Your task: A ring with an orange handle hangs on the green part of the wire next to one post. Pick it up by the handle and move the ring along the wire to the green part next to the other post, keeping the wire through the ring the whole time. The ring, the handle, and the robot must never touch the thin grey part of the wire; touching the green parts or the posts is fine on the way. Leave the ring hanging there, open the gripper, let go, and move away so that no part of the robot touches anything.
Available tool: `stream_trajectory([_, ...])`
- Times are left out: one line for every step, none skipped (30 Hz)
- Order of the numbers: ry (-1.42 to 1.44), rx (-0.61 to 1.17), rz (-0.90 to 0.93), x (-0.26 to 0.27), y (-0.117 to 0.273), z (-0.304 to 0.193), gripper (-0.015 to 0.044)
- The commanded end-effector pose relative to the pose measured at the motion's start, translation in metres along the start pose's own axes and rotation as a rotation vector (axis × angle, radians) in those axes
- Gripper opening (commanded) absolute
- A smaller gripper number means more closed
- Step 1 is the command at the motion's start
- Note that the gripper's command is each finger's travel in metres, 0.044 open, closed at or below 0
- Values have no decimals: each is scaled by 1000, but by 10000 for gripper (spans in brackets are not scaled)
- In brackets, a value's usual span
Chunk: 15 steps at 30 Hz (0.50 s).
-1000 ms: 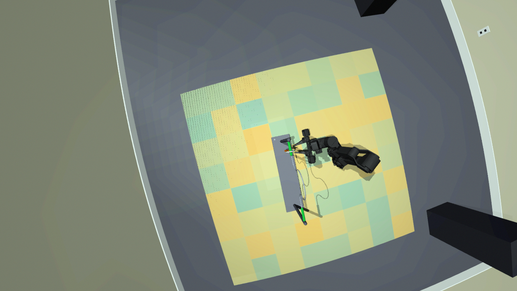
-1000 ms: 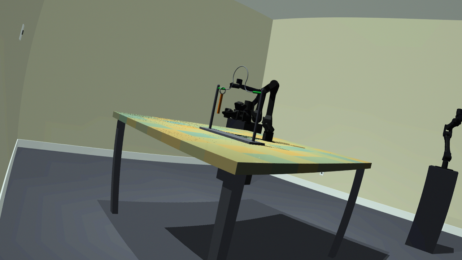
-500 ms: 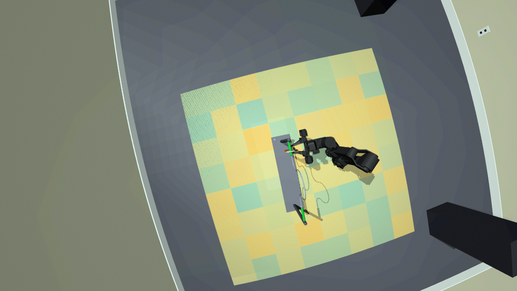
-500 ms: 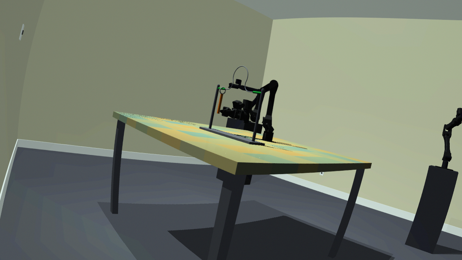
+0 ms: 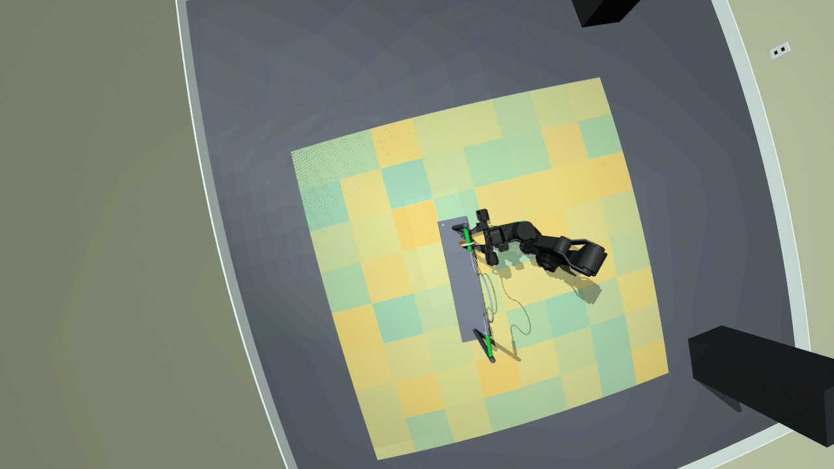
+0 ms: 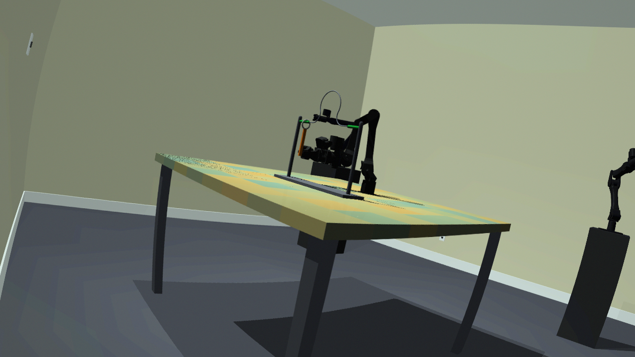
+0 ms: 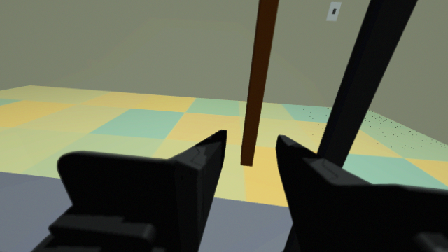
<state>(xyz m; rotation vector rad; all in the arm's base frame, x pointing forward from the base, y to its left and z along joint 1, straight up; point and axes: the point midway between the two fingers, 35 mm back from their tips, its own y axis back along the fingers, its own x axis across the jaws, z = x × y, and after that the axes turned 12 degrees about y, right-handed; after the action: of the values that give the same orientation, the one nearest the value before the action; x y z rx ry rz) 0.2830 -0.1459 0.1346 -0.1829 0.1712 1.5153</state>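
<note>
The ring hangs on the green part beside the near post. Its orange handle hangs down, slightly tilted. My gripper is partly open, level with the handle's lower end. In the wrist view the handle's lower end shows between the fingertips, with a gap on each side; how deep it sits between them is hard to tell. The thin grey wire bends up in a tall loop to the other green part.
The other post stands at the far end of the grey base. The near post is behind the right finger in the wrist view. The arm reaches in from the side, below the wire's height at the gripper.
</note>
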Motion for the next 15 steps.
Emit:
stream_trajectory([-6, 1, -2, -1, -8, -1, 160])
stream_trajectory([-6, 1, -2, -1, -10, -1, 160])
stream_trajectory([-6, 1, -2, -1, -11, -1, 160])
stream_trajectory([-7, 1, -2, -1, -13, -1, 160])
stream_trajectory([-7, 1, -2, -1, -15, -1, 160])
stream_trajectory([-7, 1, -2, 0, -16, -1, 160])
stream_trajectory([-7, 1, -2, 0, -18, -1, 160])
stream_trajectory([-7, 0, -2, 0, -19, -1, 160])
stream_trajectory([-7, 0, -2, 0, -21, -1, 160])
stream_trajectory([-7, 0, -2, 0, -23, -1, 160])
stream_trajectory([-7, 0, -2, 0, -24, 0, 160])
stream_trajectory([-7, 0, -2, 1, -26, 0, 160])
stream_trajectory([-7, 0, -3, 1, -27, 0, 160])
stream_trajectory([-7, 0, -3, 1, -29, 0, 160])
stream_trajectory([-7, 0, -3, 1, -31, 0, 160])
